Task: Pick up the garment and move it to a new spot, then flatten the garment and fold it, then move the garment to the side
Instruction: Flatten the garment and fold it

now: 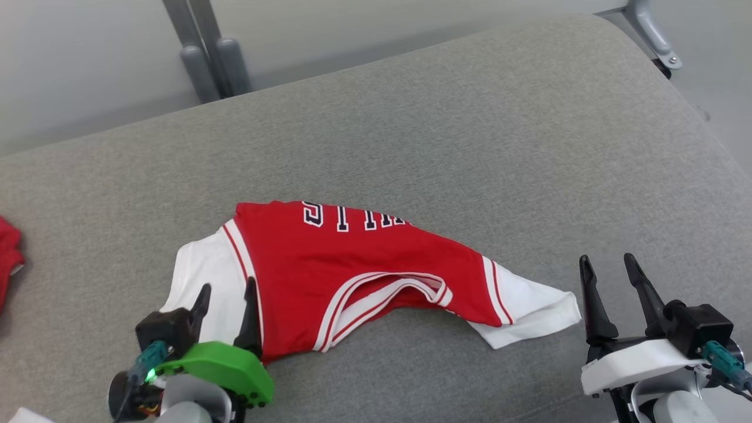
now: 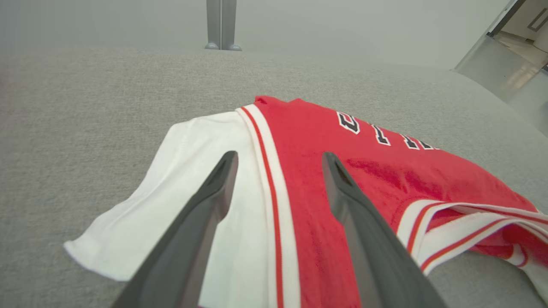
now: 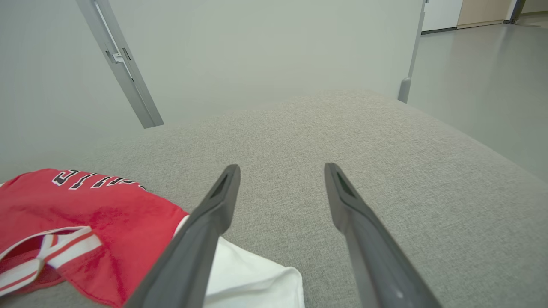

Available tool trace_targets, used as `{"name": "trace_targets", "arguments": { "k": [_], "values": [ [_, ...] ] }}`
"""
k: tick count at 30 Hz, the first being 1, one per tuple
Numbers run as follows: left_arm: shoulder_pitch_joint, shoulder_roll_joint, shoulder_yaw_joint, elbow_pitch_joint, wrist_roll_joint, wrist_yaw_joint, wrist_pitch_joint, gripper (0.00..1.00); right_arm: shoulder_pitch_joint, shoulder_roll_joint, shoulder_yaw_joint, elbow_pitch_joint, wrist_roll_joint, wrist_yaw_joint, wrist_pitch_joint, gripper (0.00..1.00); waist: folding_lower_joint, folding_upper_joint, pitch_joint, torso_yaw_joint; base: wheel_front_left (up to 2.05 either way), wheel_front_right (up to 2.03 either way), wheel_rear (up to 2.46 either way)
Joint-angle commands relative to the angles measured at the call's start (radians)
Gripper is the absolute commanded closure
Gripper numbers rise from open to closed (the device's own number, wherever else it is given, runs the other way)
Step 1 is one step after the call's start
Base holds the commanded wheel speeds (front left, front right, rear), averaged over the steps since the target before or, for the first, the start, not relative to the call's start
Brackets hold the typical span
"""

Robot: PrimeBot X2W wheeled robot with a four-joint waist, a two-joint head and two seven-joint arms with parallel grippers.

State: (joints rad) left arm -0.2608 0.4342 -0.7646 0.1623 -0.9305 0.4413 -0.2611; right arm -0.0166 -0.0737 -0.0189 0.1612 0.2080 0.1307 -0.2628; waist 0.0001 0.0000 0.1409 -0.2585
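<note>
Left gripper (image 1: 227, 295) first: its jaws are spread wide and there's nothing pinched between them. In the left wrist view (image 2: 279, 156) one finger sits over the white sleeve and the other over the red body, with the red-and-white stripe running up the gap. Can't honestly tell if the tips are brushing the cloth or are just above it. Right gripper (image 1: 607, 261) is just as wide open and empty, parked at the lower right of the frame over bare grey cushion (image 1: 470, 117), just beside the tip of the other white sleeve but not on it. Same story from its own wrist camera (image 3: 282, 167).

The garment (image 1: 329, 258) is a red jersey with white sleeves, lying low and centre-left in the head view, folded over on itself with the striped neckline facing the near edge.

As for writing, there's dark block lettering with white outlines along the jersey's top fold. It's upside down and half tucked under, so I can't make out a word.

Also a bit of red cloth (image 1: 9, 258) at the far left edge.
</note>
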Motion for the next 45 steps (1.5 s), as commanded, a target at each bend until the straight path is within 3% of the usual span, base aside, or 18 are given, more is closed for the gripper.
{"name": "trace_targets", "arguments": {
  "k": [1,17,23,24,25,26,32,39,42,45],
  "values": [
    [0.030,0.011,0.024,0.001,-0.010,0.008,-0.005,0.00,0.012,-0.006,0.002,-0.003,-0.008,0.000,-0.003,0.00,-0.0001,0.0000,-0.010,0.055,0.00,0.00,0.00],
    [0.038,-0.047,0.112,0.216,-0.141,-0.032,0.027,0.00,-0.008,-0.026,0.026,-0.006,-0.004,0.000,-0.003,0.00,-0.0001,0.0000,0.028,0.087,0.00,0.00,0.00],
    [0.022,-0.073,0.137,0.219,-0.169,-0.089,0.018,0.01,-0.014,-0.025,0.025,-0.002,-0.002,0.000,-0.003,0.00,-0.0001,0.0000,0.037,0.090,0.00,0.00,0.00],
    [0.018,-0.079,0.141,0.223,-0.171,-0.097,0.015,0.69,-0.017,-0.024,0.025,-0.001,-0.003,0.000,-0.003,0.00,-0.0001,0.0000,0.038,0.090,0.00,0.00,0.00],
    [0.015,-0.085,0.146,0.228,-0.175,-0.100,0.014,0.92,-0.019,-0.023,0.026,0.000,-0.003,0.000,-0.003,0.00,-0.0001,0.0000,0.039,0.091,0.00,0.00,0.00],
    [0.012,-0.089,0.147,0.237,-0.170,-0.105,0.013,1.00,-0.021,-0.022,0.026,0.000,-0.004,0.000,-0.003,0.00,-0.0001,0.0000,0.039,0.092,0.00,0.00,0.00],
    [-0.013,-0.074,0.161,0.216,-0.116,-0.082,0.001,1.00,-0.026,-0.019,0.036,0.002,-0.004,0.000,-0.003,0.00,-0.0001,0.0000,0.040,0.087,0.00,0.00,0.00],
    [-0.082,-0.036,0.134,-0.065,-0.038,-0.039,0.047,1.00,-0.037,-0.017,0.030,-0.002,0.002,0.000,-0.003,0.00,-0.0001,0.0000,0.070,0.081,0.00,0.00,0.00],
    [-0.193,-0.056,0.078,-0.116,-0.004,-0.051,0.125,1.00,-0.054,-0.014,0.042,0.001,0.006,0.000,-0.003,0.00,-0.0001,0.0000,0.092,0.071,0.00,0.00,0.00],
    [-0.326,-0.104,0.031,-0.068,0.023,-0.075,0.191,1.00,-0.075,-0.010,0.052,0.004,0.012,0.000,-0.003,0.00,-0.0001,0.0000,0.115,0.056,0.00,0.00,0.00]
  ]
}}
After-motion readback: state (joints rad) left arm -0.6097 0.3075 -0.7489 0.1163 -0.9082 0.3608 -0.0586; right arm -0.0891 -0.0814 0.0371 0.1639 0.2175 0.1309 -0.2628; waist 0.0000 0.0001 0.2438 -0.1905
